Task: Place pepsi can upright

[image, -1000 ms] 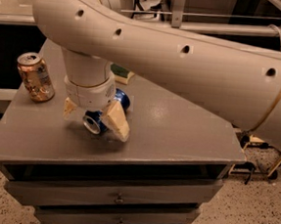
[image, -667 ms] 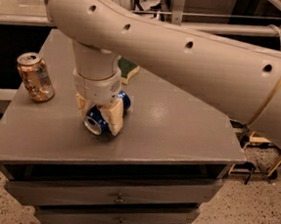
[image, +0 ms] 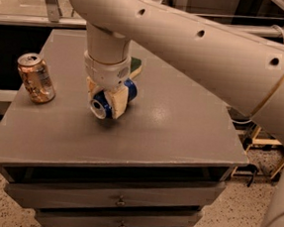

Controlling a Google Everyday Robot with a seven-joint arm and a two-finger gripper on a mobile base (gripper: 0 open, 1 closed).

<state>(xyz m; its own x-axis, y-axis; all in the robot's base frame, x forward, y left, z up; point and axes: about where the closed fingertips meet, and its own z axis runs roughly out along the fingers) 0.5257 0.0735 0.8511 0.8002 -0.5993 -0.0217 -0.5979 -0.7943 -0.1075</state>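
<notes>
The pepsi can [image: 103, 106] is dark blue with a silver end facing the camera. It lies on its side, lifted a little above the grey table top [image: 170, 133], near the middle left. My gripper [image: 108, 100] comes down from the big beige arm and is shut on the pepsi can, with a cream finger [image: 118, 102] on its right side and the other finger at its left. The can's logo is hidden.
An orange-gold can [image: 36, 78] stands upright at the table's left edge. A green thing [image: 135, 64] lies behind the gripper. The table is a drawer cabinet with its front edge close below. My arm spans the upper right of the view.
The gripper has closed in on the pepsi can and lifted it slightly off the table. The arm has shifted to the right. The orange-gold can has not moved.
</notes>
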